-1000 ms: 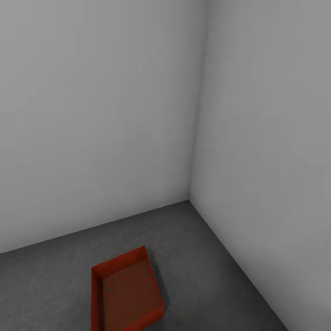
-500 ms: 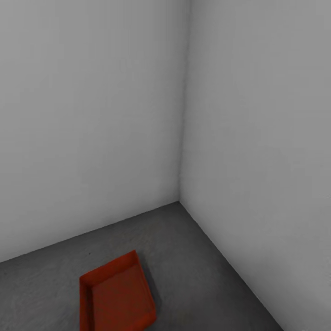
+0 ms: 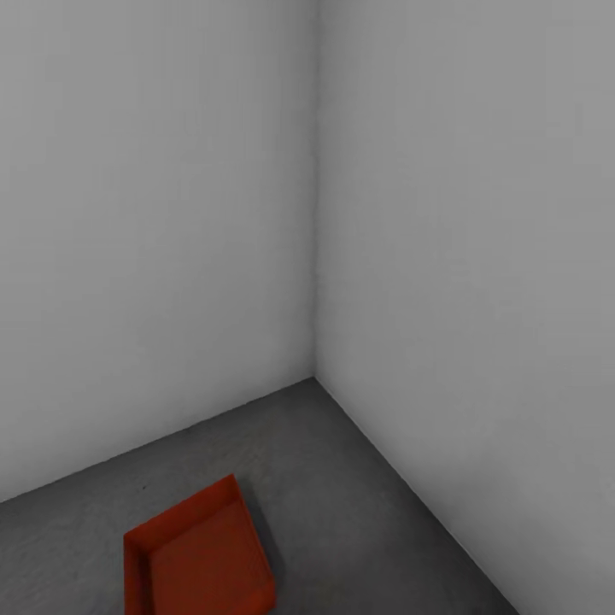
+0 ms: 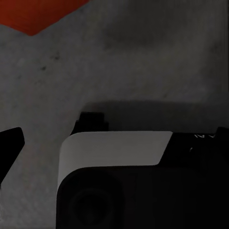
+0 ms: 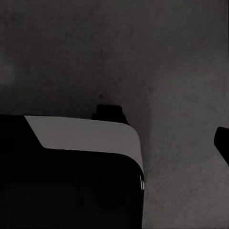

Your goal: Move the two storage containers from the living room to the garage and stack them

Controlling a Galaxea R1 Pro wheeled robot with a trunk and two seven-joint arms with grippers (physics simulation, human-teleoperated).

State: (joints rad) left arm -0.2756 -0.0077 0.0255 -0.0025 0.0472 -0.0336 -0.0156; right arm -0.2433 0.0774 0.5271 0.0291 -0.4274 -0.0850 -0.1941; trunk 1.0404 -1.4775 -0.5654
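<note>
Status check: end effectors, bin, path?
Left end effector and right end effector: nothing held, open or shut unclear. One bin on garage floor, near corner. Nothing on it.

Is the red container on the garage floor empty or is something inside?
Empty: the storage container stands upright on the floor, bare inside.

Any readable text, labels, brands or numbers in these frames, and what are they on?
No text can be read here.
A faint pale marking on the robot's dark base in the left wrist view: too small and blurred to read.
The storage container, the grey walls and the concrete floor: no writing.
</note>
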